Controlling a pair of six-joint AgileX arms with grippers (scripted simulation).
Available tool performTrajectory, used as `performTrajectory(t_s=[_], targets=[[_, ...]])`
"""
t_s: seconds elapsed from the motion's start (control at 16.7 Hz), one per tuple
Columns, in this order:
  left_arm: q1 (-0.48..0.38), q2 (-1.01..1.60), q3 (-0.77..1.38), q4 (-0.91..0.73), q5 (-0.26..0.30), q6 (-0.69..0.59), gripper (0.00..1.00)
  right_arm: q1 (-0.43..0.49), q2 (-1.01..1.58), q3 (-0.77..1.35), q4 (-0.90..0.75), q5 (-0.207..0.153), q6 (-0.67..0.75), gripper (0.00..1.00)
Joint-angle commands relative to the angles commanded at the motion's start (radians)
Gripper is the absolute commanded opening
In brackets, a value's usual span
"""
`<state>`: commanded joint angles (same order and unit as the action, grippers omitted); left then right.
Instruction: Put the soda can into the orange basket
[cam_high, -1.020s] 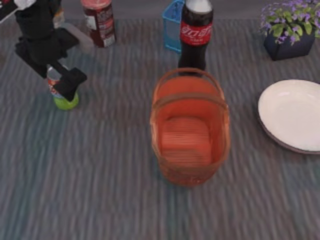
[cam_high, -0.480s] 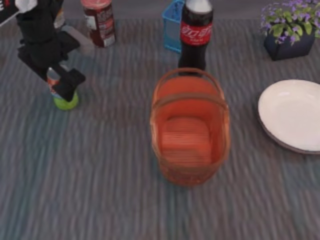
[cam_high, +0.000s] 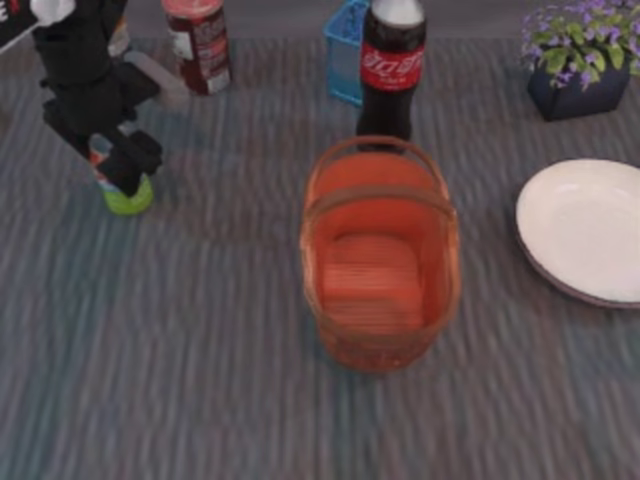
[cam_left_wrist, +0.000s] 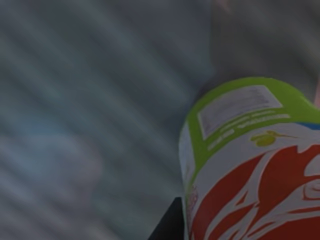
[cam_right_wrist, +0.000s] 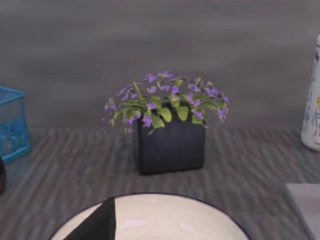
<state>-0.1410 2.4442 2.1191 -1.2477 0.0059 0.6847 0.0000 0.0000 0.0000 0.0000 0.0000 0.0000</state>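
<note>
The soda can (cam_high: 126, 196), red above and lime-green below, stands upright on the mat at the far left. My left gripper (cam_high: 114, 170) comes down over it, shut on the soda can. The lower right of the left wrist view is filled by the can (cam_left_wrist: 250, 165), with one dark finger (cam_left_wrist: 170, 227) pressed against its side. The oval orange basket (cam_high: 378, 255), with its arched handle, sits in the middle with nothing in it, well to the right of the can. My right arm is outside the top view. One of its fingers (cam_right_wrist: 102, 222) hangs over the white plate (cam_right_wrist: 165, 220), and that gripper is open.
Along the back stand a dark red-labelled jar (cam_high: 200, 45), a small blue basket (cam_high: 345, 40) and a tall cola bottle (cam_high: 390, 70) just behind the orange basket. A potted purple plant (cam_high: 580, 65) and the white plate (cam_high: 585, 230) occupy the right side.
The left gripper's fingers have drawn in against the can and the wrist has shifted slightly left. The can has shifted slightly left and back, and the basket has not moved.
</note>
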Motion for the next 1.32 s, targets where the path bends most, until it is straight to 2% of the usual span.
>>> performTrajectory(t_s=[0.06,0.12,0.66,0.78,0.9,1.02,1.32], targets=[[0.0,0.0,0.0,0.0,0.0,0.0,0.02,0.0,0.0,0.0,0.0,0.0,0.0,1.0],[0.0,0.0,0.0,0.0,0.0,0.0,0.0,0.0,0.0,0.0,0.0,0.0,0.0,1.0],[0.002,0.0,0.0,0.0,0.0,0.002,0.0,0.0,0.0,0.0,0.0,0.0,0.0,1.0],[-0.004,-0.002,-0.018,0.031,0.023,-0.009,0.0,0.0,0.0,0.0,0.0,0.0,0.0,1.0],[-0.013,-0.01,-0.057,0.105,0.077,-0.036,0.0,0.0,0.0,0.0,0.0,0.0,0.0,1.0],[-0.026,-0.026,-0.113,0.222,0.157,-0.077,0.0,0.0,0.0,0.0,0.0,0.0,0.0,1.0],[-0.068,-0.106,-0.296,0.671,0.437,-0.223,0.0,0.0,0.0,0.0,0.0,0.0,0.0,1.0]])
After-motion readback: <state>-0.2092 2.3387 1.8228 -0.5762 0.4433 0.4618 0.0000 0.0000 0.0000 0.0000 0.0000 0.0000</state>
